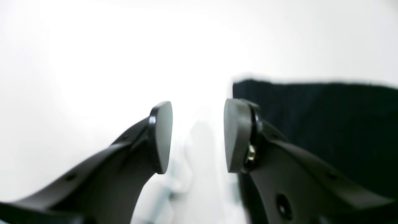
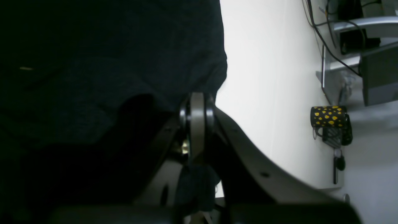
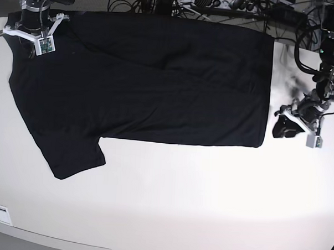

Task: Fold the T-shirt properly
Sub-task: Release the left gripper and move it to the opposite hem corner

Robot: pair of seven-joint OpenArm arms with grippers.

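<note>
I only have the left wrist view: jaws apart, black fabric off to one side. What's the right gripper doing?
Observer: Right gripper is shut, per the right wrist view; can't tell whether it has pinched any cloth.
Operator: Where is it over the shirt?
Observer: Base view puts it at the far left part of the T-shirt, as that view shows it.
Operator: Which face is up?
Observer: Base view shows plain black, no print visible.
</note>
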